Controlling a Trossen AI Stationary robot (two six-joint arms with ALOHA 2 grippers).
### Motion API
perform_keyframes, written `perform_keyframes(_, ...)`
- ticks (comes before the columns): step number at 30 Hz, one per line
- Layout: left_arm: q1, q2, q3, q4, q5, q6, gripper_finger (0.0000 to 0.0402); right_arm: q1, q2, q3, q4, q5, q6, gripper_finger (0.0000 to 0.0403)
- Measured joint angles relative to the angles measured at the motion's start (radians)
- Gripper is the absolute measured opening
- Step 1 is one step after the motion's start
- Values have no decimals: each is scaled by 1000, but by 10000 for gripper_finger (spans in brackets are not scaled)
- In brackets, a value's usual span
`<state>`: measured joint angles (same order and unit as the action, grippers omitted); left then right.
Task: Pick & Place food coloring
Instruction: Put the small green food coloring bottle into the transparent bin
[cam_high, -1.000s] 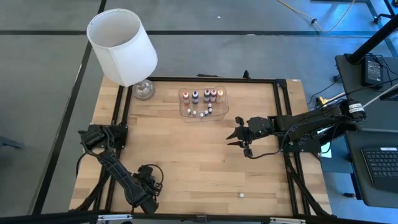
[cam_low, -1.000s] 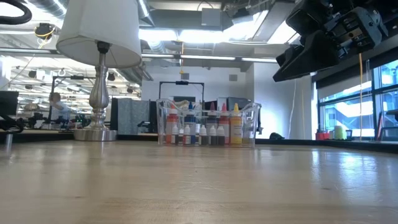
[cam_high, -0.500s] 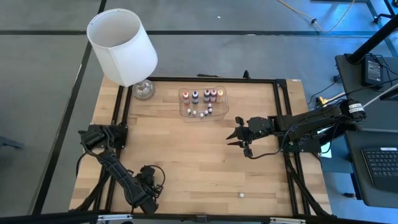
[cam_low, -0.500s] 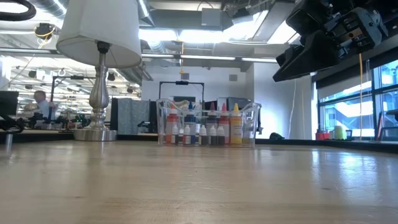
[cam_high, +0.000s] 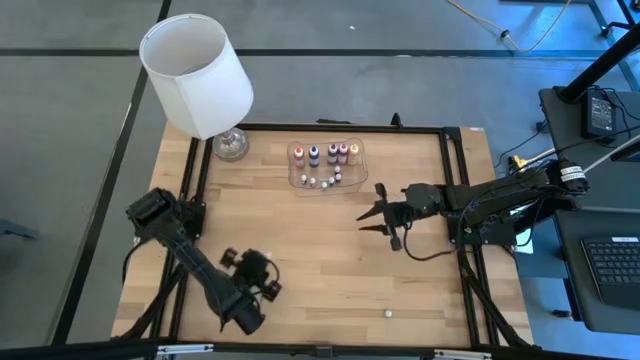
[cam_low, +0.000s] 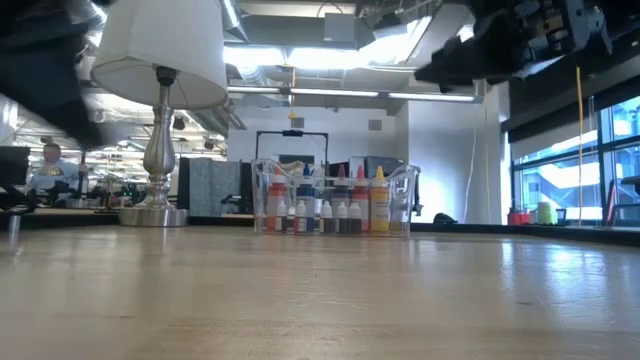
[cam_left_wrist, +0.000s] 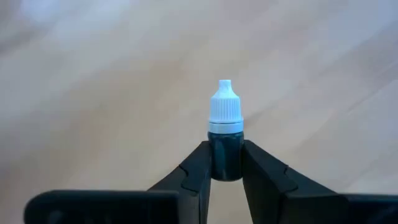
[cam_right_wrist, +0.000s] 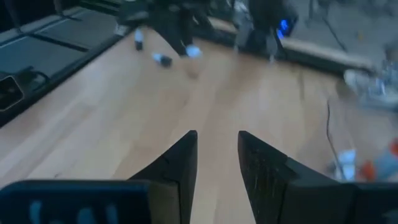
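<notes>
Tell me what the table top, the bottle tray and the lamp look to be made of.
Rectangular table top: pale wood, matt, with visible grain and plank seams. Shallow clear tray holding the small bottles: probably transparent plastic, glossy, since the bottles show through its wall. Lamp: white cylindrical shade, likely fabric or paper; base shiny and reflective, glass or metal, hard to tell.

Matt wooden table (cam_high: 320, 250), clear plastic tray (cam_high: 300, 172)

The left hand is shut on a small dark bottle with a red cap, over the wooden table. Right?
Not quite: the cap is white, not red. The left wrist view shows the left hand shut on the dark bottle over the wooden table.
</notes>
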<state>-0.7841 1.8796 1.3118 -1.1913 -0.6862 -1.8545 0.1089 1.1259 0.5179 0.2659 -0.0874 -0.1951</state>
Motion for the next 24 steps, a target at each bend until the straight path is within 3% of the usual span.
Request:
perform_keyframes(3,62,-16,0,115,-105,207,71,0,0,0,25,-89,-78,118)
perform_keyframes(6,136,-17,0,289,-129,474,70,0,0,0,26,-188,-136,118)
perform_keyframes(11,252,-17,0,676,-57,980,72,0,0,0,29,-223,-107,118)
perform_keyframes(15,323,-17,0,909,51,1293,72,7,0,0,17,-228,-40,118)
perform_keyframes(18,373,-17,0,981,183,1415,72,30,0,0,-1,-230,-18,118)
perform_keyframes(20,403,-17,0,1006,218,1455,74,44,0,0,-15,-230,-18,118)
perform_keyframes(24,446,-17,0,1007,237,1380,80,64,0,0,-42,-230,-17,118)
